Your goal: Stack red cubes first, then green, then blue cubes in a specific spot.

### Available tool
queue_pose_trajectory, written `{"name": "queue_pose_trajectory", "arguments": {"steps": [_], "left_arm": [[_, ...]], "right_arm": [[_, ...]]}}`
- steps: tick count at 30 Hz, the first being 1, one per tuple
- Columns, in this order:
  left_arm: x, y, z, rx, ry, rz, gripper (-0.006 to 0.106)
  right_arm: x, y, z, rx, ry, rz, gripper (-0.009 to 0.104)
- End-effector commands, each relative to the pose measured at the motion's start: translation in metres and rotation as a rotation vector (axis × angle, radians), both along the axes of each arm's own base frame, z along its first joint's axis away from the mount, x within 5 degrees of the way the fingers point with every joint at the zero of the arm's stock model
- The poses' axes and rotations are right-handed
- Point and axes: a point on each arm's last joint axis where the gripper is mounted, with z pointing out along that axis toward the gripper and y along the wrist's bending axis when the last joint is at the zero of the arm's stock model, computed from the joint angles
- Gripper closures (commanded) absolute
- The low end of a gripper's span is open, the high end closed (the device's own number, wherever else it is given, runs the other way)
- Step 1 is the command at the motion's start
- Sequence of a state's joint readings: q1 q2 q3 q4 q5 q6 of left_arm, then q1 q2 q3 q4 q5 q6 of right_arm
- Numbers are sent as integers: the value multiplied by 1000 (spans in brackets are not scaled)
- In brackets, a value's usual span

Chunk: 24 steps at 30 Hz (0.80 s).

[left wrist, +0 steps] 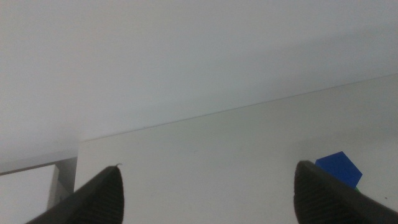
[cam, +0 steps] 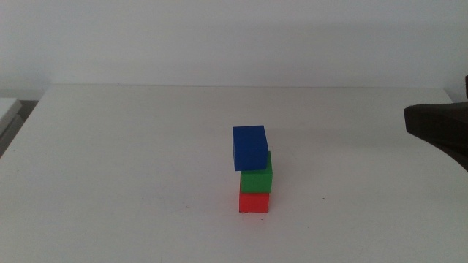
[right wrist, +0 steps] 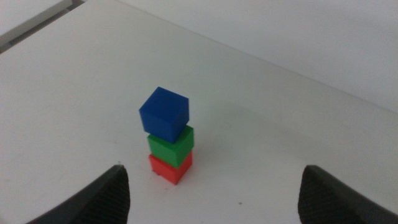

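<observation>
A three-cube stack stands on the white table near the middle. The red cube (cam: 254, 201) (right wrist: 169, 168) is at the bottom, the green cube (cam: 257, 177) (right wrist: 172, 147) rests on it, and the blue cube (cam: 250, 147) (right wrist: 164, 112) sits on top, shifted a little to the left. The spot under the stack is hidden. My right gripper (right wrist: 214, 186) is open, back from the stack with nothing between its jaws; its dark body (cam: 439, 126) shows at the right edge. My left gripper (left wrist: 208, 190) is open and empty, with the blue cube (left wrist: 339, 169) beside one jaw.
The white table (cam: 110, 168) ends at a far edge against a pale wall. A grey-white object (cam: 7, 113) lies at the left edge. A tiny dark speck (cam: 322, 199) marks the tabletop right of the stack.
</observation>
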<state>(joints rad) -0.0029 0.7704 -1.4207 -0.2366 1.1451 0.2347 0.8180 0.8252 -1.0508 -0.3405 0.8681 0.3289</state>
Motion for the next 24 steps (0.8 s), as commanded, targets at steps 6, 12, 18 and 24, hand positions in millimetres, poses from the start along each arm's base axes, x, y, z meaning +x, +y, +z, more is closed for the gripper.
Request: {"name": "queue_pose_trajectory", "arguments": {"steps": [6, 12, 18, 24], "left_arm": [[0, 0, 1, -2, -14, 2, 7], [0, 0, 1, -1, -14, 4, 7], [0, 0, 1, -1, -14, 4, 7], [0, 0, 1, -1, -14, 4, 7]], "right_arm": [[-1, -22, 3, 22, -66, -99, 9], [-10, -60, 5, 140, -332, -271, 5], [-25, -83, -11, 77, -462, -423, 2], [-30, -90, -19, 66, -492, -503, 2]]}}
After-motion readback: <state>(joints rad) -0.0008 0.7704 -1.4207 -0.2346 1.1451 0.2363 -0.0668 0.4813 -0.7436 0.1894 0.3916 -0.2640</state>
